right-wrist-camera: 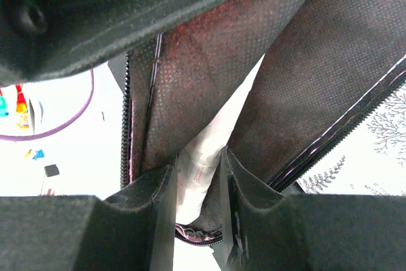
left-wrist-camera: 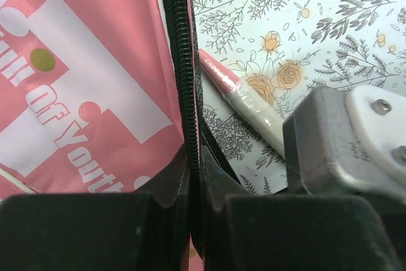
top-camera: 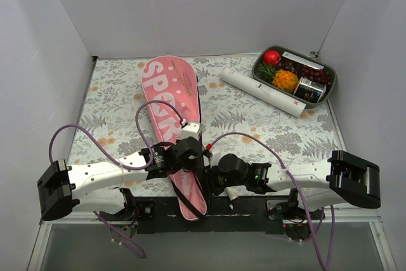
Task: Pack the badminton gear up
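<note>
The pink racket-shaped bag (top-camera: 168, 90) with white letters lies from the back middle to the near edge. My left gripper (top-camera: 188, 150) is shut on the bag's black zipper edge (left-wrist-camera: 181, 61), as the left wrist view shows (left-wrist-camera: 195, 182). My right gripper (top-camera: 223, 172) is beside it at the bag's opening, shut (right-wrist-camera: 200, 176) on the racket's white handle (right-wrist-camera: 203, 157), which runs into the bag's dark inside (right-wrist-camera: 203, 74). The handle also shows in the left wrist view (left-wrist-camera: 244, 99). The long white tube (top-camera: 263, 92) lies at the back right. The shuttlecock is out of view.
A grey tray (top-camera: 330, 87) with colourful fruit stands at the back right corner, just behind the tube. White walls close the table on three sides. Purple cables loop over both arms near the bag.
</note>
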Motion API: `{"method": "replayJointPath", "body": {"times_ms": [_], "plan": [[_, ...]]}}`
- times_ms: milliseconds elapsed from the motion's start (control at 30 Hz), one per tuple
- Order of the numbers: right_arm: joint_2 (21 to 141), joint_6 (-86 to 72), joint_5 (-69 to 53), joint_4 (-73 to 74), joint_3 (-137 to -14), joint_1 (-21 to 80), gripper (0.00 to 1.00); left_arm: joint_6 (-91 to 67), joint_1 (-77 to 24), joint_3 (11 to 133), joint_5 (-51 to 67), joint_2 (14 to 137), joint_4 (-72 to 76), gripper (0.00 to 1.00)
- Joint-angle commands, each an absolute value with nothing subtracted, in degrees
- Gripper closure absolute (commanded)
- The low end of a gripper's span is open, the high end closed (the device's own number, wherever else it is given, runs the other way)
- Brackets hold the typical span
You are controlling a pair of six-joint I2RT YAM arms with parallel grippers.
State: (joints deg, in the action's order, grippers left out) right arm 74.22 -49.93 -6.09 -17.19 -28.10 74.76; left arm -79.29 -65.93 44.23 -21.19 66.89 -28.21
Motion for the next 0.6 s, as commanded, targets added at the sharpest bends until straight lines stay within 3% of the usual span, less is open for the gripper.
{"method": "replayJointPath", "body": {"times_ms": [0,67,100,200,400,567], "plan": [[74.1,-45.9,-7.1,-42.6,-27.3,75.1,0.91,-79.1,-67.9,41.4,-16.1,64.8,-20.8,1.00],[75.0,-45.5,-8.2,-44.8,-26.4,75.1,0.74,-78.7,-67.9,40.5,-17.0,63.8,-20.0,1.00],[75.6,-45.4,-8.5,-44.9,-26.0,75.1,0.61,-78.4,-67.8,39.6,-18.1,63.5,-19.7,1.00],[75.1,-43.6,-8.8,-41.0,-26.2,75.1,0.50,-77.2,-67.9,38.3,-19.4,62.2,-19.2,1.00],[68.3,-37.6,-3.8,-24.0,-29.6,75.1,0.36,-77.2,-67.7,36.4,-22.2,61.0,-20.4,1.00],[60.3,-34.2,3.2,-9.4,-34.0,75.1,0.32,-78.5,-67.5,34.6,-24.0,59.2,-21.7,1.00]]}}
